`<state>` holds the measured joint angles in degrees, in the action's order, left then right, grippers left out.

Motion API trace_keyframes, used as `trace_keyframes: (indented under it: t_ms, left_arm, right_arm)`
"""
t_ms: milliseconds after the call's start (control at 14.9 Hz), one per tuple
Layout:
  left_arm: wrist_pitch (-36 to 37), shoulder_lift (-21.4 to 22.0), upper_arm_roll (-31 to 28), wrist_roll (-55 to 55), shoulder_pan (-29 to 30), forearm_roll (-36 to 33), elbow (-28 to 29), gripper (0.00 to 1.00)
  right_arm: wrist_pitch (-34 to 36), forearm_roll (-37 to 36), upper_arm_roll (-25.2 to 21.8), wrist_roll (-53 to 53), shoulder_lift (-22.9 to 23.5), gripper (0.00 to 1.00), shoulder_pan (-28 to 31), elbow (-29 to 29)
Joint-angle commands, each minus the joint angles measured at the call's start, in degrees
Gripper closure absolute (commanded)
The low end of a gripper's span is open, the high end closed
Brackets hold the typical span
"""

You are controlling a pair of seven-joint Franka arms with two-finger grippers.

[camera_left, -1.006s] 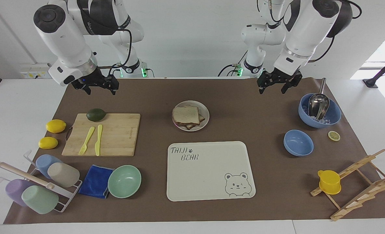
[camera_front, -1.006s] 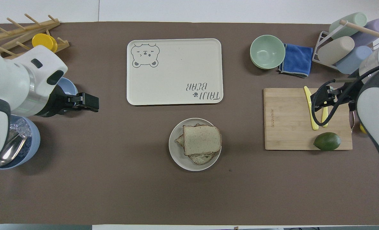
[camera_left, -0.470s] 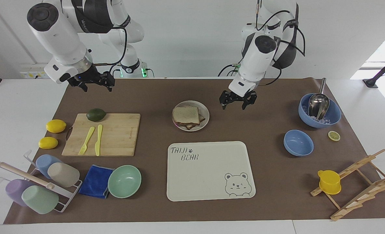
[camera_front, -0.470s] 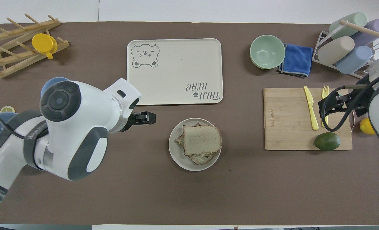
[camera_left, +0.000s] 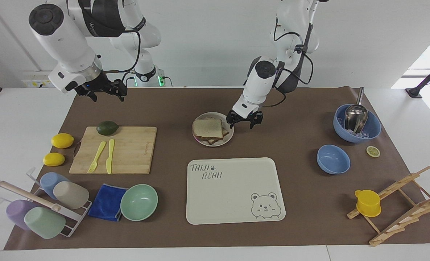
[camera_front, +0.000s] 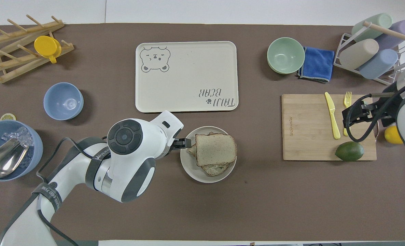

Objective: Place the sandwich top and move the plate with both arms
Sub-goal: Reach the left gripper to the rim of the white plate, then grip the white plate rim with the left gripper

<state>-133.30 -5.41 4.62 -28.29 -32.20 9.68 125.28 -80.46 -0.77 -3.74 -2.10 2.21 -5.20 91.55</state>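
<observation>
The sandwich top (camera_left: 207,127) (camera_front: 215,148), a light brown bread slice, lies on other slices on the small round plate (camera_left: 222,142) (camera_front: 194,172) in the middle of the table. My left gripper (camera_left: 242,121) (camera_front: 183,143) hangs low and open at the plate's rim on the left arm's end, one fingertip over the rim; whether it touches I cannot tell. My right gripper (camera_left: 102,92) (camera_front: 356,112) waits open in the air over the cutting board's edge, holding nothing.
A cream bear-print tray (camera_left: 233,188) lies farther from the robots than the plate. The cutting board (camera_left: 128,148) carries an avocado (camera_left: 107,128), a fork and a knife. Two blue bowls (camera_left: 333,158), one with ice and a scoop, stand toward the left arm's end. A mint bowl (camera_left: 139,202) sits beside a blue cloth.
The left arm has swung from the ice bowl's end over to the plate and come down beside its rim. The right gripper has drifted slightly toward its own end. Both stay open.
</observation>
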Motion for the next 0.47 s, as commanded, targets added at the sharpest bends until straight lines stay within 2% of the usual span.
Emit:
trace_keyframes:
  t_ms: [0, 402]
  left_arm:
    - [-1.6, 0.0, -0.8, -0.2, -1.2, 0.7, 1.4, 0.0]
    - [-6.7, -1.5, -0.8, -2.4, -4.2, 3.6, 4.7, 0.01]
  right_arm:
    - [-0.7, 1.1, 0.2, 1.9, -1.3, 0.0, 2.0, 1.5]
    - [-1.4, 1.1, 0.1, 1.4, -1.3, 0.0, 1.6, 0.6]
